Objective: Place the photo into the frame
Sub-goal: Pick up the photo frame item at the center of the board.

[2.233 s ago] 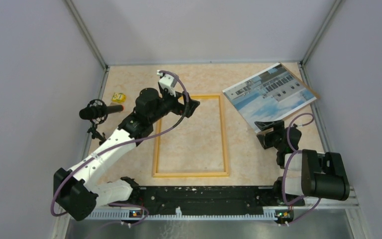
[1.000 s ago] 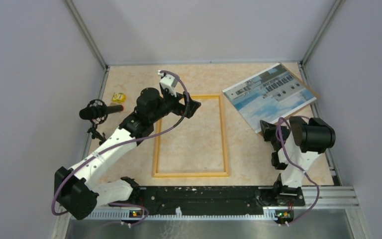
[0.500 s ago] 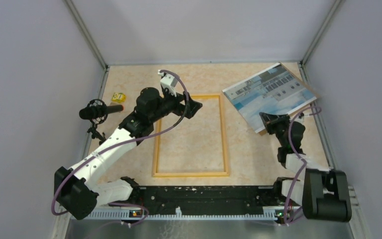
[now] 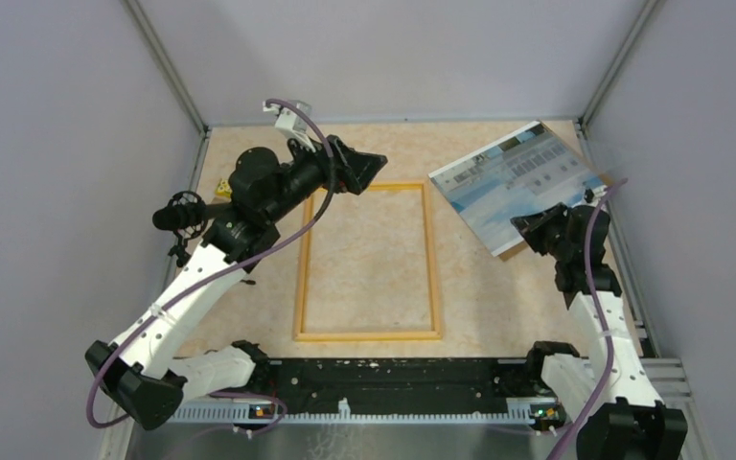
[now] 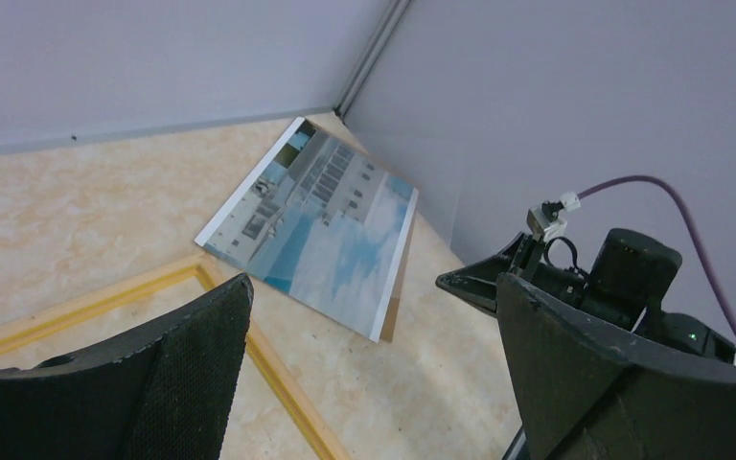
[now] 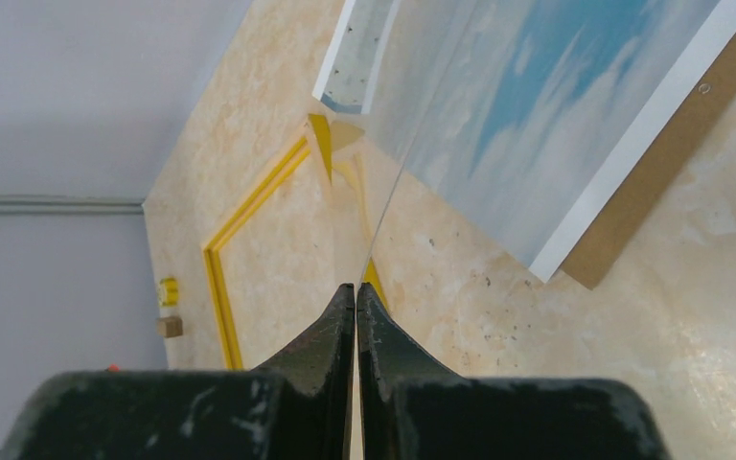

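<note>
Yellow-orange frame [image 4: 433, 268], building photo [image 4: 517, 182], small yellow item [image 6: 168, 290], any lettering illegible.

We see bare tabletop [image 4: 374, 259] inside the frame [image 4: 431, 259]; the photo [image 4: 517, 182] fills the far right corner, seemingly against the wall [image 4: 690, 144]; 1 microphone [image 4: 184, 213] guards the left.

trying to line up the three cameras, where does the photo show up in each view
top external: the photo lies upper right, near the table's far right corner, to the right of the frame.
left wrist: the photo sits mid-picture, just beyond the frame's corner.
right wrist: the photo fills the top right, lying on a brown board.
shared landmark: the frame's yellow-orange border, beside the photo in all three.
</note>
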You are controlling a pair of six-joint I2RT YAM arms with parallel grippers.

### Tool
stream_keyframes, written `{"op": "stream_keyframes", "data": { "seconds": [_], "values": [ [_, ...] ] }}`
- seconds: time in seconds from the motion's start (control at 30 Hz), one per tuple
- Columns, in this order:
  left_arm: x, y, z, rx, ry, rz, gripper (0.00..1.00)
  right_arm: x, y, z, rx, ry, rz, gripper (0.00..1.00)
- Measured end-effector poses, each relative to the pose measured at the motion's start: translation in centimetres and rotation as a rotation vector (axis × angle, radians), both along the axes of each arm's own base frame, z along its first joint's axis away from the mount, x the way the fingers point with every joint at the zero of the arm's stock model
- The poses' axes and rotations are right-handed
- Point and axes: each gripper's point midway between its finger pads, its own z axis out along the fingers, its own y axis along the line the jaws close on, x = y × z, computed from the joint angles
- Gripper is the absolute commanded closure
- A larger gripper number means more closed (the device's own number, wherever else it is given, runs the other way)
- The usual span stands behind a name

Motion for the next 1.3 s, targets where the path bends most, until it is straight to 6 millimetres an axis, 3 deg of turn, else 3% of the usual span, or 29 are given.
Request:
{"op": "stream_keyframes", "data": {
  "seconds": [0.1,0.23,0.4,0.67,0.9,1.0,1.17,1.3],
  "values": [
    [-0.2,0.7,1.7,-0.026,-0.036,0.027,0.01,-0.7,0.2,-0.6,0.030,0.018,-0.011,1.00],
    [0.4,0.8,1.5,-0.025,-0.032,0.054,0.01,-2.0,0.2,-2.4,0.096,0.007,-0.061,0.97],
    [1.6,0.4,-0.2,0.016,-0.017,0.068,0.01,-2.7,-0.5,-5.2,0.141,0.053,-0.143,0.96],
    [2.2,0.7,-5.3,0.119,0.009,0.083,0.01,-2.6,-1.9,-5.6,0.147,-0.003,-0.239,0.97],
    [1.9,0.4,-5.9,0.127,0.008,0.058,0.01,-2.8,-2.2,-7.9,0.205,-0.032,-0.287,1.00],
    [1.8,0.2,-6.0,0.115,-0.001,0.044,0.01,-2.6,-2.2,-7.8,0.215,-0.039,-0.287,1.00],
    [1.7,-2.2,-8.1,0.080,0.078,-0.064,0.01,-2.2,-1.8,-6.8,0.228,-0.078,-0.263,1.00],
    [1.7,-6.4,-12.7,-0.005,0.279,-0.235,0.02,-2.2,-1.5,-6.5,0.237,-0.103,-0.240,1.00]
  ]
}}
